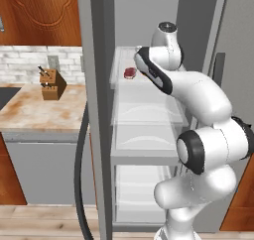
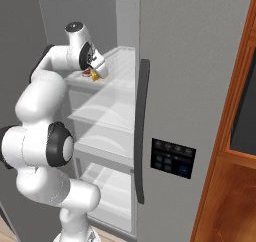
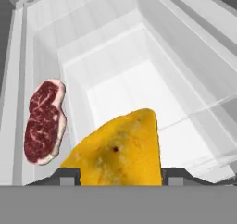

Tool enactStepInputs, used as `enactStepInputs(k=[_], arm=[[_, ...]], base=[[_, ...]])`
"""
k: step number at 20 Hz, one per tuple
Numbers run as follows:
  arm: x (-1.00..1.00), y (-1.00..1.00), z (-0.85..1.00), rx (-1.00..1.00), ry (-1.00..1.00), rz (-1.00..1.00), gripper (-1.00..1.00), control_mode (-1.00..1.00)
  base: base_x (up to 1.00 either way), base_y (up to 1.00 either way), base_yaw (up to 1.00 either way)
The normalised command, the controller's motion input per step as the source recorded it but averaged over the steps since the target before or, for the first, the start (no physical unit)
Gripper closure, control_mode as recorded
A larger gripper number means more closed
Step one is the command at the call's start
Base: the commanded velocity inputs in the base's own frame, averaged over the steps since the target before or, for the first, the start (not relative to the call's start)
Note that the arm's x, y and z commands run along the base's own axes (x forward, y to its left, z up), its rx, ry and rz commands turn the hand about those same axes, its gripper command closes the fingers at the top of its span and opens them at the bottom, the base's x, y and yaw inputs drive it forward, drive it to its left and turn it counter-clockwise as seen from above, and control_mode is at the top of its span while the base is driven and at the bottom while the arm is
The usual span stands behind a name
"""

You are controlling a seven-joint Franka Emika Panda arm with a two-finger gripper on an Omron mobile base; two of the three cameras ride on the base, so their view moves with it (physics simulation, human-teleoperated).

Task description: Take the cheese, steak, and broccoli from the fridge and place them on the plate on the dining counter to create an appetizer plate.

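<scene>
Yellow cheese (image 3: 118, 149) sits gripped between our gripper's (image 3: 118, 174) fingers; steak (image 3: 44, 121) at 9 o'clock. Next: lift out of fridge (image 1: 99, 110).

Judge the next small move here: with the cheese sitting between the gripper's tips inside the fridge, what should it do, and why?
Probably lift the cheese a little and draw it back out of the fridge. In the hand view the wedge sits right between the gripper tips, apparently gripped, while the steak lies apart on the shelf beside it. A straight pull back should avoid nudging the steak.
</scene>
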Motion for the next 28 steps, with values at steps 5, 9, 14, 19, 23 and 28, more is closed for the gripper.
enactStepInputs(k=[5,9,14,19,23,28], arm=[[-1.0,-0.01,0.0,0.0,-0.1,0.0,1.0,-1.0],[-1.0,-0.12,0.19,0.0,-0.02,0.01,1.0,-1.0],[-1.0,-0.17,0.09,0.0,0.03,0.08,1.0,-1.0],[-0.79,-0.14,0.0,-0.01,0.13,0.15,1.0,-1.0],[-0.17,0.0,0.0,-0.01,0.18,0.09,1.0,-1.0],[-0.02,0.0,0.0,0.0,0.08,0.0,1.0,1.0]], base=[[0.0,0.0,0.0],[0.0,0.0,0.0],[0.0,0.0,0.0],[0.0,0.0,0.0],[0.0,0.0,0.0],[-0.24,0.0,0.0]])
